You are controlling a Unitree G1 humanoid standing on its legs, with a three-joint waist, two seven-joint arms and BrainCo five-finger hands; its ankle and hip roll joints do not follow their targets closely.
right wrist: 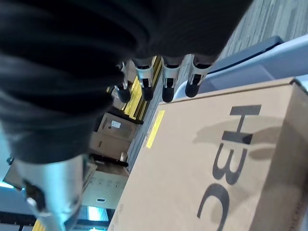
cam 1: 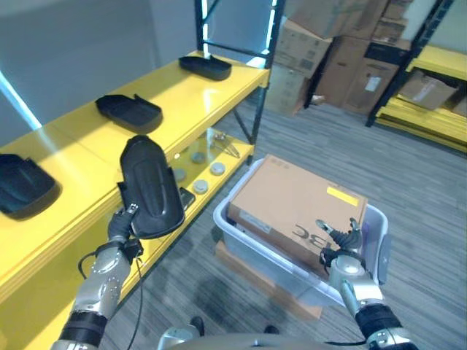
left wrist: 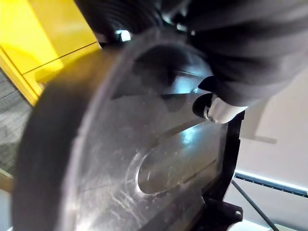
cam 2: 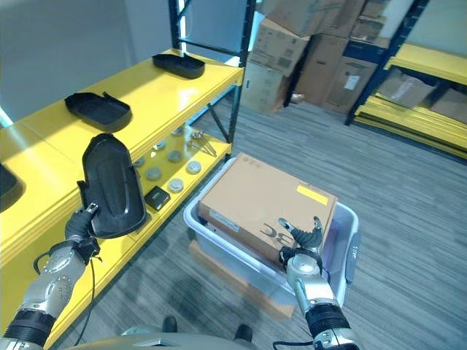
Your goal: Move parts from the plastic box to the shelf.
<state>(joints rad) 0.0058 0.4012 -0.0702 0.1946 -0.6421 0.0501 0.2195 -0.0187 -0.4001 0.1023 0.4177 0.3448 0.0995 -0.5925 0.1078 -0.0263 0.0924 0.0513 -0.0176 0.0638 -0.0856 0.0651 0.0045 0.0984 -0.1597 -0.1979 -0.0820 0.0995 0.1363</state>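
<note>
Black oval part [cam 1: 151,188] held upright beside yellow shelf [cam 1: 80,157]; grey plastic box [cam 1: 376,240] floor-level

The shelf [cam 1: 73,157] runs along the left side of the room, and everything sits in relation to it. Three parts lie on its top board: one [cam 1: 206,66] at the far end, one [cam 1: 129,111] midway, one [cam 1: 23,185] at the near end. On the board below lie small discs [cam 1: 198,171]. Just beside the shelf's front edge, the left hand [cam 1: 122,224] holds a fourth part [cam 1: 150,187] upright. To the shelf's right stands the plastic box [cam 1: 368,240] on the floor, with a cardboard carton [cam 1: 295,205] lying in it. The right hand [cam 1: 343,248] hovers over the carton's near corner. Behind the shelf's far end, cardboard boxes [cam 1: 328,51] are stacked.
</note>
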